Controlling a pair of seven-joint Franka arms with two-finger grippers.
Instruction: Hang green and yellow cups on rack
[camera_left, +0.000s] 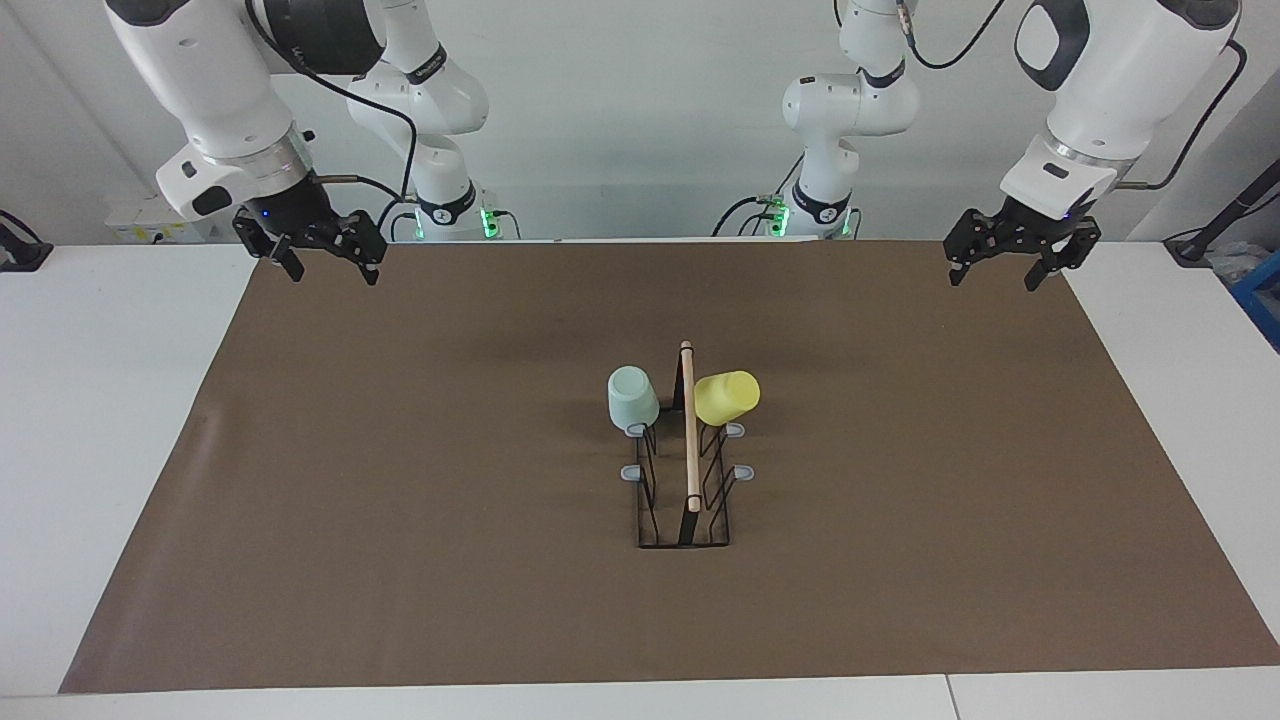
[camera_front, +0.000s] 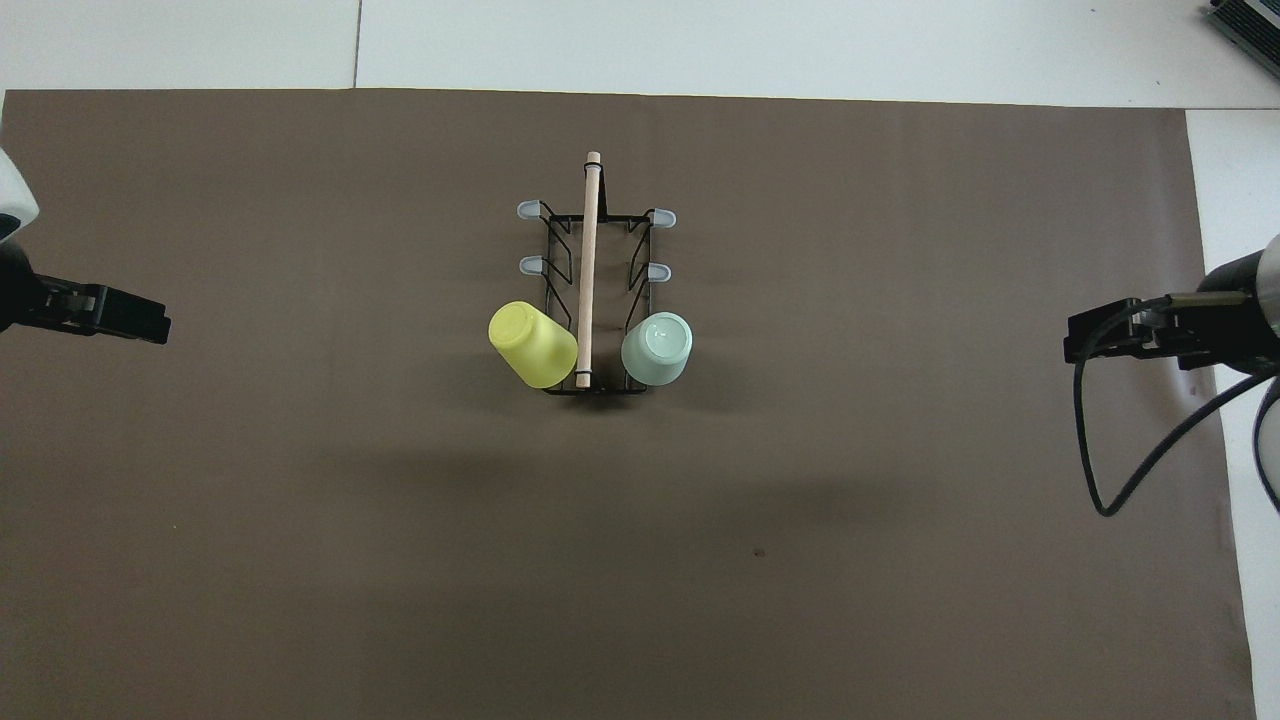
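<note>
Over the brown mat's (camera_left: 400, 560) edge at the left arm's end, my left gripper (camera_left: 996, 277) hangs empty, fingers apart. Mid-mat, the rack (camera_left: 689, 500) carries the yellow cup (camera_left: 727, 397) and green cup (camera_left: 632, 398) on its pegs nearest me. My right gripper (camera_left: 328, 270) hangs likewise spread, empty.

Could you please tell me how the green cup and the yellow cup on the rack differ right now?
The green cup is pale mint; the yellow cup is bright yellow. The green one sits nearly upright, bottom up, while the yellow one tilts outward. They hang on different sides of the rack. Both hang on its pegs nearest the robots.
</note>
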